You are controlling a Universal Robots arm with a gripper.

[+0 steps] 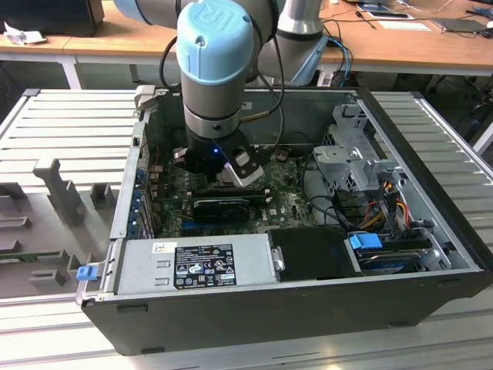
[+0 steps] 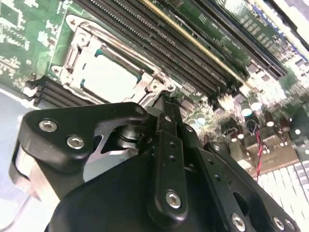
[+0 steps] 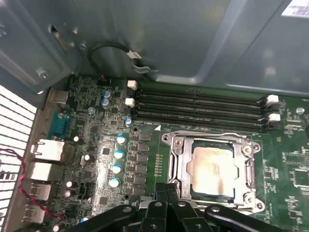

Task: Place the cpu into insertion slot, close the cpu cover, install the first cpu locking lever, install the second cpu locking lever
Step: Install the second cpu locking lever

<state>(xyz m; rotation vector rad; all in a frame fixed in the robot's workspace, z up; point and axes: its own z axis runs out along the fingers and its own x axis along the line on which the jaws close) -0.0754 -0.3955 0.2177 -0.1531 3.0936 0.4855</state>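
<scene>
The tool (image 3: 166, 205) hides the near rim of the cpu cover (image 3: 179, 159)

Open black PC case (image 1: 254, 308) on ribbed grey table (image 1: 69, 123), grey power supply (image 1: 192, 266) along near wall, green motherboard (image 3: 294, 164) with black memory slots (image 3: 198, 106), drive cage (image 1: 350, 154) at exterior view's right.

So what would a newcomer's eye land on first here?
The arm reaching down into the open computer case, in the exterior view. In both wrist views, the cpu sits in the slot with the cover closed around it, and the gripper hangs just beside the socket.
</scene>
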